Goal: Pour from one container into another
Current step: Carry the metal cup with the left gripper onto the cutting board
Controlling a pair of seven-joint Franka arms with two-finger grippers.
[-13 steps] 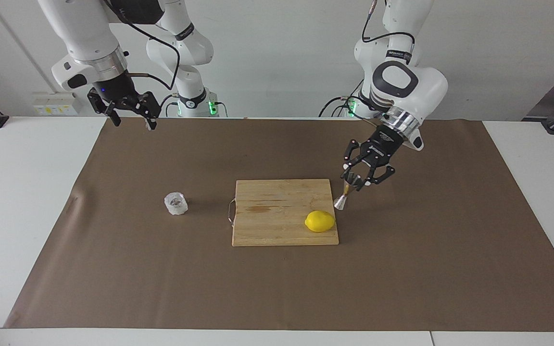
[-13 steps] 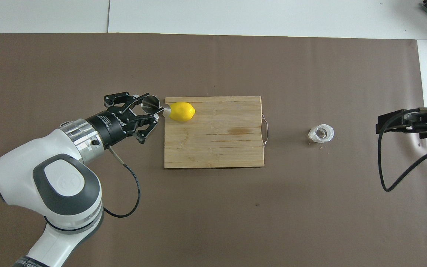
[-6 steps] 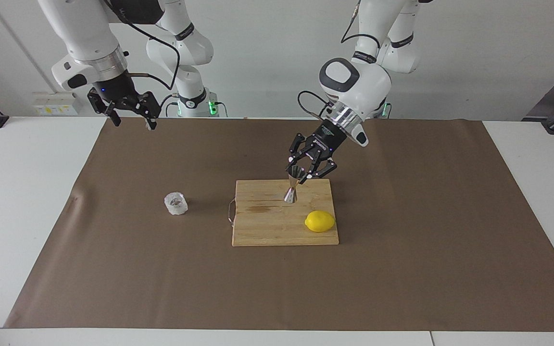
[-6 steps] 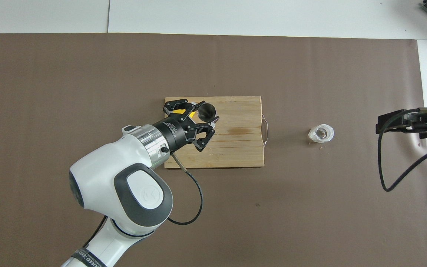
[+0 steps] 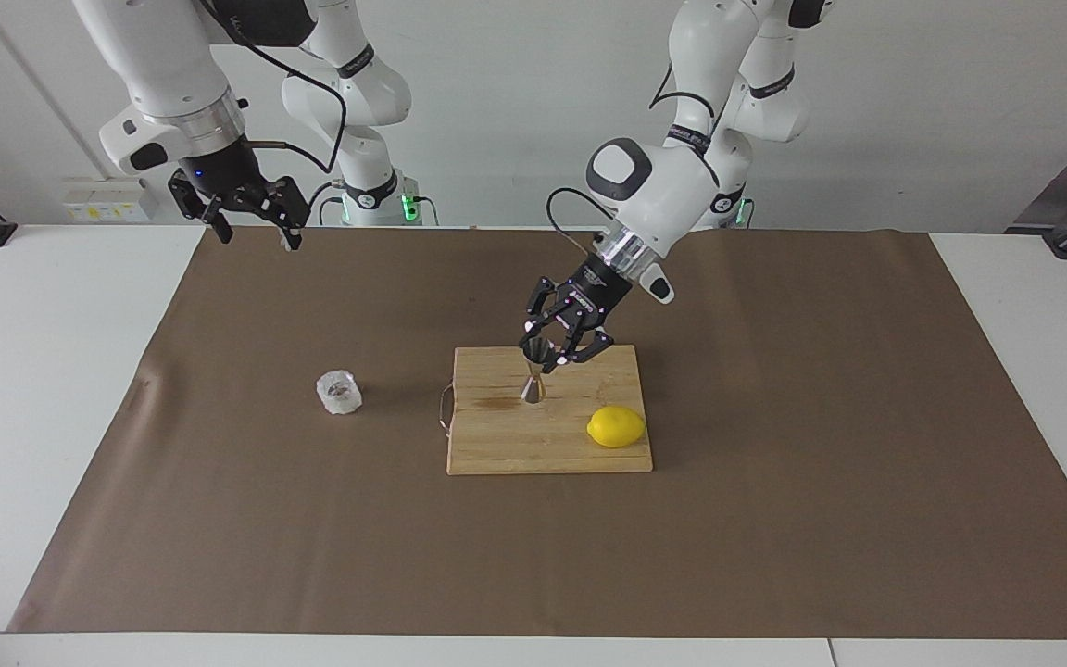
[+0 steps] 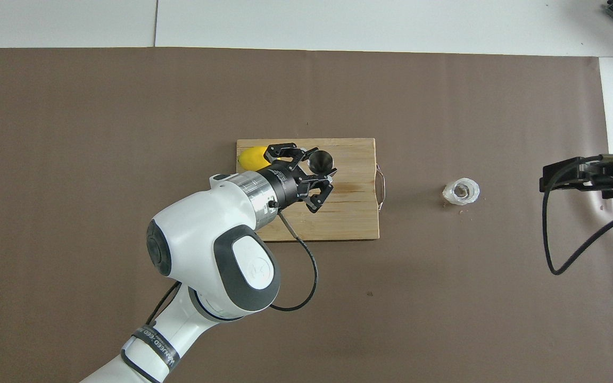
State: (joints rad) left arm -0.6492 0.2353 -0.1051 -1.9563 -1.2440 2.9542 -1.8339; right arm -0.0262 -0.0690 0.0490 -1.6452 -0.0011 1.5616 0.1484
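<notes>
Steel jigger (image 5: 534, 371) is hanging upright in your left gripper (image 5: 554, 353), clamped, over the cutting board (image 5: 496, 445); the glass cup (image 5: 339, 392) is sitting toward your waiting, open right gripper (image 5: 251, 222).

Place: a robotics lab, set up as a test bench rather than a real kitchen.
Arms: two white Franka arms mounted at one edge of the desk (image 5: 61, 389), green status lights glowing at their bases.
Surface: white desk covered by a sheet of brown paper (image 5: 774, 519), taped flat like a work mat.
Walls: plain white, bare, with a socket box (image 5: 106, 201) low down near the right arm's base.
Cabling: loose black cables run along the arms.
Props: a wooden cutting board (image 5: 496, 445) and a lemon (image 5: 616, 427) staged at mid-desk, with little else around.
</notes>
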